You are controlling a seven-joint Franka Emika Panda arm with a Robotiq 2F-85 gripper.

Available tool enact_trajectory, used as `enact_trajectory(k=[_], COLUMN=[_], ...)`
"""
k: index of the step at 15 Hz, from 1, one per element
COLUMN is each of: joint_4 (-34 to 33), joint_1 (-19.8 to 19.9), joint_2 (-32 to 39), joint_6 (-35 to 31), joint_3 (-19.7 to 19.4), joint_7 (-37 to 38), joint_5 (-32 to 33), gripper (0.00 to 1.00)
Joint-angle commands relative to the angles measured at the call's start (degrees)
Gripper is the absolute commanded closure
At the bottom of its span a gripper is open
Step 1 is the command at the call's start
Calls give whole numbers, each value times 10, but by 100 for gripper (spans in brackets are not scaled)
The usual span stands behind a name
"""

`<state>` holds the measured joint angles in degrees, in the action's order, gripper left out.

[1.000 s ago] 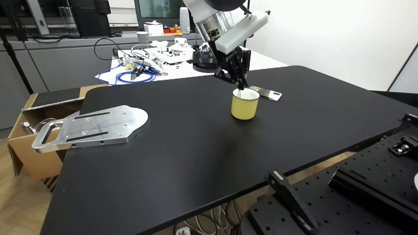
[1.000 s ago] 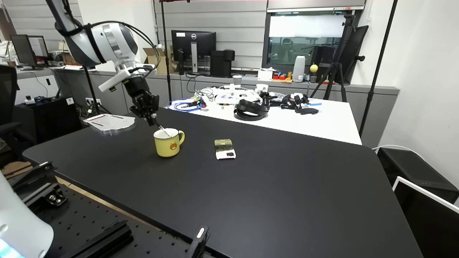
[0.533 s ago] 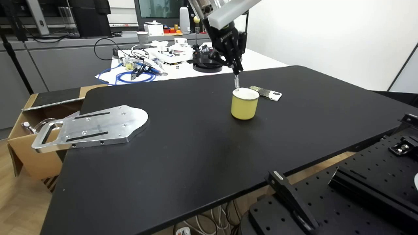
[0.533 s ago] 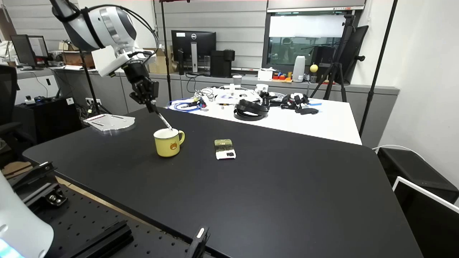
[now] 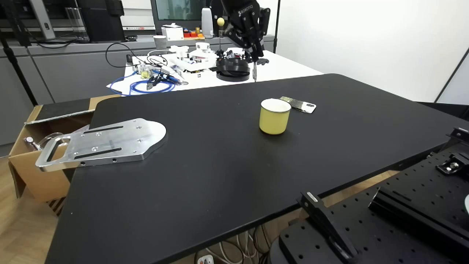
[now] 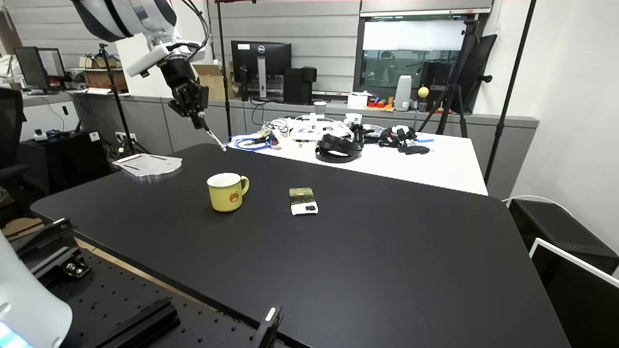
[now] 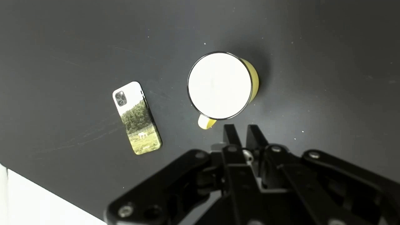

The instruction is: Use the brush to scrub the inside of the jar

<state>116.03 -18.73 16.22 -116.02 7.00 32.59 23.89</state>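
The brush [image 6: 215, 138] slants downward, pinched by 2 fingers [image 7: 231, 136], apart from the yellow jar [image 6: 224, 195].

In an exterior view, the plate [image 5: 110, 142] at left is bare, shiny metal, the box [image 5: 40, 183] at lower left is matt cardboard, and the floor [image 5: 22, 220] in that corner looks like wood. Near the centre, the mug [image 5: 274, 121] looks smooth, like enamel; the brush [image 5: 254, 71], at upper centre, is too small to tell plastic from metal. The table [image 6: 411, 251] is smooth and matt, faintly scratched at left in the wrist view. There the phone [image 7: 137, 118] has a smooth printed back, and the gripper [image 7: 242, 132], at the bottom, looks matt with shiny bolts [image 7: 125, 211].
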Motion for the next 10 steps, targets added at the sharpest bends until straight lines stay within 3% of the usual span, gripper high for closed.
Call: enact_trajectory(k=[1,5,10], joint_4=[9,42,81], joint_1=[-3,-16,-58], joint_2=[2,24,68], joint_6=[-38,-154,-316], joint_3=[9,5,-49], joint_7=[5,40,174], joint_5=[0,24,128], gripper=[97,97,97])
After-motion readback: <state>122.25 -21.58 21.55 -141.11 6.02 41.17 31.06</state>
